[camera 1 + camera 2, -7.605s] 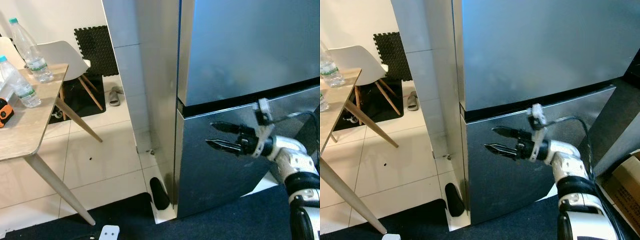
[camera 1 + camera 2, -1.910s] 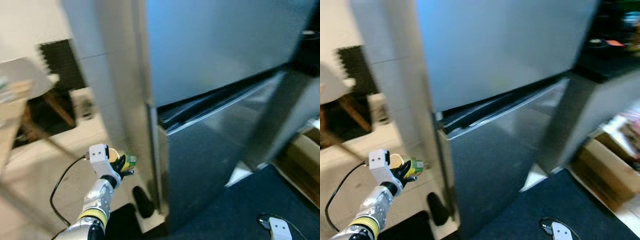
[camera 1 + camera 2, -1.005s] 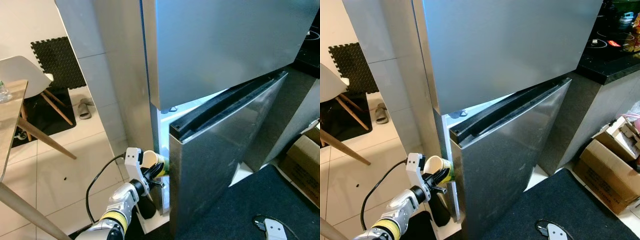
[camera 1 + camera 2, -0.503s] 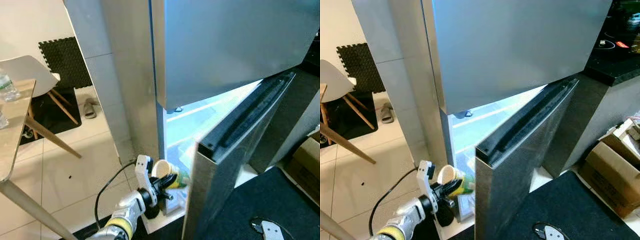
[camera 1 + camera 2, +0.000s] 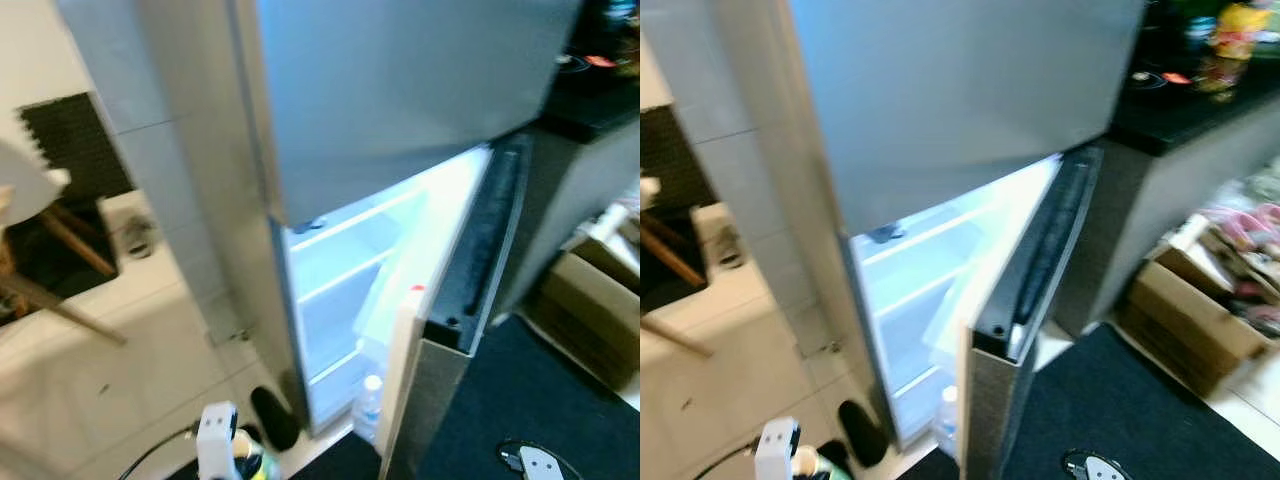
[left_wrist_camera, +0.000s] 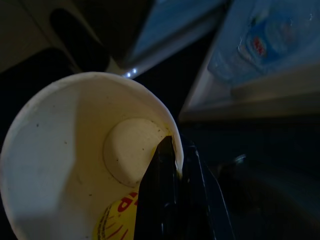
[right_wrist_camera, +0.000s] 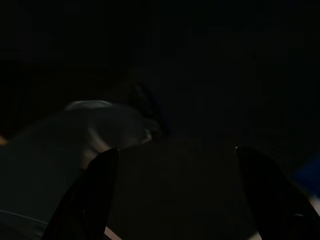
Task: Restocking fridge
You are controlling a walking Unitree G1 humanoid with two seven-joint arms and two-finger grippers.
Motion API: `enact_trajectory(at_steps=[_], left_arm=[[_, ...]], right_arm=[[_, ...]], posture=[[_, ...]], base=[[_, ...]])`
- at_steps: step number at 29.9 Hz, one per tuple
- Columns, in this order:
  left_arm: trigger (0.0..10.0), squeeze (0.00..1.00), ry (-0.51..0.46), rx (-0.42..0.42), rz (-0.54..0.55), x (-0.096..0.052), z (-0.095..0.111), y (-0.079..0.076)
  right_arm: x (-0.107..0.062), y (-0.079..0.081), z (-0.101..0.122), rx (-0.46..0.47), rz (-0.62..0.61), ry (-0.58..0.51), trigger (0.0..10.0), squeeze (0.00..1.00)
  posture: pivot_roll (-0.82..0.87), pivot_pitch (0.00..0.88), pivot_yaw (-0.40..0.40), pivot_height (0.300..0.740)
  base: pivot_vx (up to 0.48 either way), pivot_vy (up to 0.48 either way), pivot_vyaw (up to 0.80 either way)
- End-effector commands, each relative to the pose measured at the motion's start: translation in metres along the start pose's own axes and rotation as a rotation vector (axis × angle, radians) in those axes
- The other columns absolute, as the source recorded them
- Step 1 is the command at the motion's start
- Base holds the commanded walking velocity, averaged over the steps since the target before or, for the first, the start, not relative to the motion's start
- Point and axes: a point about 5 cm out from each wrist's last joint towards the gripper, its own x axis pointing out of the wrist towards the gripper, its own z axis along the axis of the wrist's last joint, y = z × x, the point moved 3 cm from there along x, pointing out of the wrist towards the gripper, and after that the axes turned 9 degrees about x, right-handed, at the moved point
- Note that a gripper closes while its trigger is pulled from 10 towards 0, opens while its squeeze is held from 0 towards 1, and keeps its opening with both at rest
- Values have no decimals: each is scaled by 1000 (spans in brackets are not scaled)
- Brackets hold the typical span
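Fridge open, cup in the left gripper

The left gripper [image 6: 175, 165] pinches a white cup [image 6: 75, 160] by its rim, low at 7 o'clock from the lit fridge [image 5: 350, 270]; its door [image 5: 480, 270] hangs open. The right gripper's fingers [image 7: 100, 185] are spread apart.

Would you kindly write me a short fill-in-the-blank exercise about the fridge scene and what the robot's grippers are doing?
1. The fridge's lower door stands ____.
2. The left gripper pinches the rim of a paper ____.
3. The fingers of the right gripper are spread ____ in the dark.
4. A cardboard ____ rests on the floor to the fridge's right.

Missing words: open; cup; open; box
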Motion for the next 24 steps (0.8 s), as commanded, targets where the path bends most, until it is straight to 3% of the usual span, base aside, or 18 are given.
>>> enact_trajectory(at_steps=[1, 7, 20, 24], left_arm=[[10000, 0, 45, 9, 40, -5, -12, 8], [10000, 0, 153, 35, 72, -14, -43, 8], [10000, 0, 181, 66, 93, -16, -48, 10], [10000, 0, 189, 69, 103, -11, -48, 2]], right_arm=[[1, 4, -3, 5, 5, 11, 10000, 0], [2, 9, -6, -9, 17, 24, 10000, 0], [3, 16, 3, -19, 40, 13, 10000, 0], [3, 17, 1, -20, 46, 21, 10000, 0]], posture=[[-36, 0, 33, 740], [-34, 0, 29, 740], [-33, 0, 27, 740], [-34, 0, 29, 740]], base=[[0, 0, -763], [0, 0, -761], [0, 0, -762], [0, 0, -763]])
